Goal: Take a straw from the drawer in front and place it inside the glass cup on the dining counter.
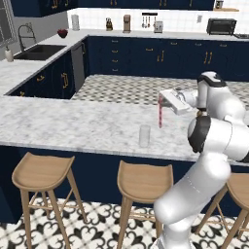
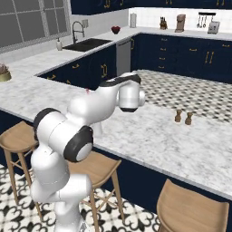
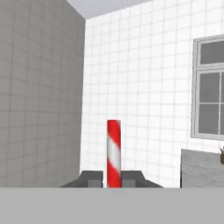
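- The dining counter (image 1: 73, 121) runs as a marbled slab across the middle of the left base view, over a navy base; wooden stools (image 1: 41, 175) stand along the lower edge of that frame.
- The white arm rises from the lower right of the left base view and bends toward the frame's centre; in the right base view its bulk sits at centre left and partly hides the cup.
- The gripper (image 1: 161, 98) sits right of centre in the left base view, above the counter; its jaws are pinched on the straw, with the dark tips pressed to either side of the striped stick at the bottom of the hand view.
- The glass cup (image 1: 144, 135) stands upright on the counter near the frame's centre, lower left of the gripper.
- Two brown shakers (image 2: 183, 116) stand right of centre in the right base view; well apart from the work.
- The straw (image 1: 160, 111) hangs upright from the gripper, its lower end just up and right of the cup's rim, apart from it.
- Judgement: the carry is nearly done and the step in hand is lining up over the cup; the next move calls for a small shift toward the cup, keeping the straw upright, then a lowering into the mouth before letting go.
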